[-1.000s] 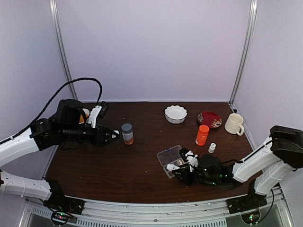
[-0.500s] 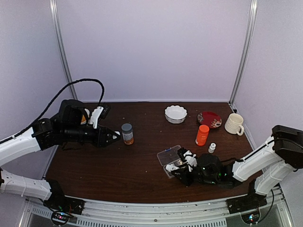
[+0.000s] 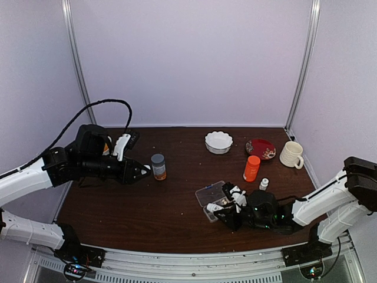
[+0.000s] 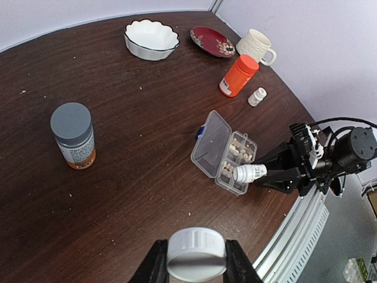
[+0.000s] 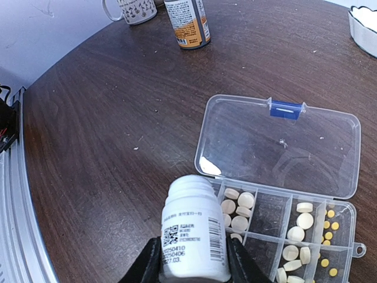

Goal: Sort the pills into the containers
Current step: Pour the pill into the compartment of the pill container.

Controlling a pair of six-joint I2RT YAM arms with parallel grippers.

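The clear pill box [image 3: 212, 199] lies open on the table with its lid [image 5: 288, 147] laid flat. Whitish-beige pills [image 5: 238, 210] fill several cells, and tiny yellow ones [image 5: 330, 224] fill another. My right gripper [image 5: 193, 262] is shut on a small open white bottle [image 5: 193, 233], tilted with its mouth over the box's near-left cell. In the top view the right gripper [image 3: 222, 207] is at the box's near edge. My left gripper [image 4: 197, 259] is shut on a white cap [image 4: 197, 252], held above the table left of centre [image 3: 143, 170].
A grey-capped labelled bottle [image 3: 158, 166] stands just right of the left gripper. An orange bottle [image 3: 251, 168] and a small white bottle [image 3: 264, 184] stand behind the box. A white bowl [image 3: 218, 142], a red plate [image 3: 260, 148] and a mug [image 3: 291, 154] are at the back right.
The left arm has stayed almost still with the cap. The right gripper and bottle have stayed at the box, shifting only a little.
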